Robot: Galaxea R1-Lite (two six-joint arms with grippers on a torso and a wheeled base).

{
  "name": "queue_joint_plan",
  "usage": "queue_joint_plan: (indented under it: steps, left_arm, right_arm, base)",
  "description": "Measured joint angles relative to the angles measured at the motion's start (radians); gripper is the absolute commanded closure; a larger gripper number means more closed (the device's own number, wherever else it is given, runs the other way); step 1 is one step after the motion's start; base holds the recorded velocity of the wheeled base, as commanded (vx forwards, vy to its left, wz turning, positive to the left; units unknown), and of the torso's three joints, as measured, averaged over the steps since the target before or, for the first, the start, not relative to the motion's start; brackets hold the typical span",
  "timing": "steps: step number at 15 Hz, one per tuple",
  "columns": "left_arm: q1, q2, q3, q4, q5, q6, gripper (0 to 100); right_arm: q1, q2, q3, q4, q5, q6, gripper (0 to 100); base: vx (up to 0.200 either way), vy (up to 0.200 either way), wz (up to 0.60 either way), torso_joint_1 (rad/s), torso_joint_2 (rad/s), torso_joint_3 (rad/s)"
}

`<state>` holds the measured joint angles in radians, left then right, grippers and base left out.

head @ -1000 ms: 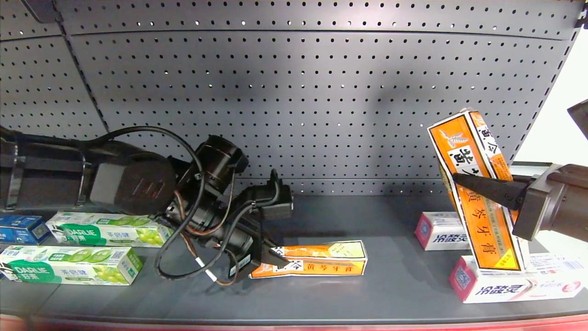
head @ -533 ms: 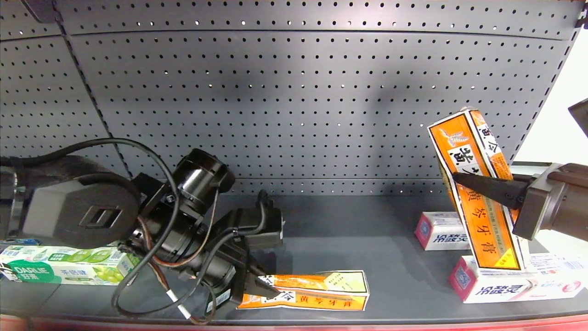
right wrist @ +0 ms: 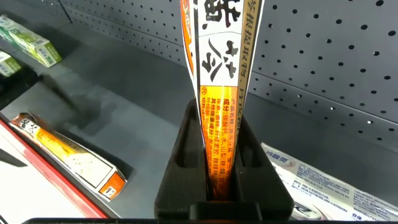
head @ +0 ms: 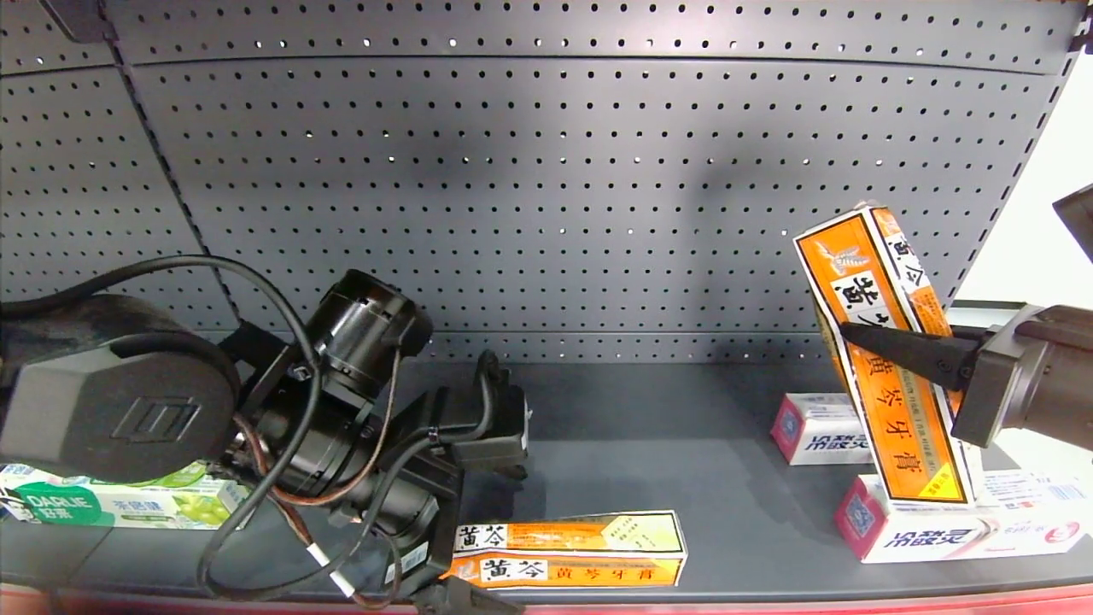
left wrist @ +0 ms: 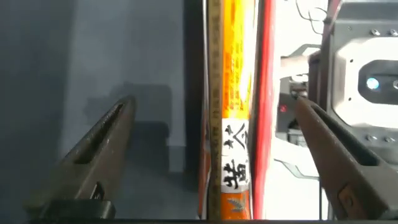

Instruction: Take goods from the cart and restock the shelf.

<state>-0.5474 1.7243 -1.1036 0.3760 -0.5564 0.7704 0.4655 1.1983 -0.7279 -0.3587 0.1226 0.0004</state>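
Change: the left arm is drawing back toward the front of the shelf (head: 683, 478). The lying orange box (head: 570, 551) has come forward and is now lying along the red lip.
Left gripper (left wrist: 212, 104): jaws are standing apart, with the lying box between them and free of both.
Right gripper (head: 858, 335): jaws are clamping the upright orange box (head: 854, 273) at mid-length. It is tilting, its lower end below the jaws hanging in the air.
Pose: the left arm is sitting low and the right arm is reaching in level.
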Motion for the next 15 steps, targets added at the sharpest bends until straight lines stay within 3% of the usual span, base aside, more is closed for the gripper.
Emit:
queue_joint_plan:
  steps: [5,9,13,15]
  left_arm:
    - [0.005,-0.046,-0.016,-0.037,0.002,-0.022,0]
    - [0.02,-0.121,-0.007,-0.06,0.01,-0.116,0]
    - [0.03,-0.199,0.042,-0.158,0.121,-0.166,0]
    - [0.03,-0.246,0.074,-0.186,0.169,-0.218,0]
  right_arm:
    - [0.001,0.001,0.001,0.0,0.0,0.0,100]
    - [0.0,0.003,0.0,0.0,0.0,0.0,100]
    - [0.001,0.013,-0.007,0.0,-0.002,0.0,100]
    - [0.005,0.021,-0.024,0.002,-0.001,-0.001,100]
  base:
    - [0.0,0.0,0.0,0.0,0.0,0.0]
    - [0.0,0.0,0.0,0.0,0.0,0.0]
    - [0.0,0.0,0.0,0.0,0.0,0.0]
    - [0.0,0.0,0.0,0.0,0.0,0.0]
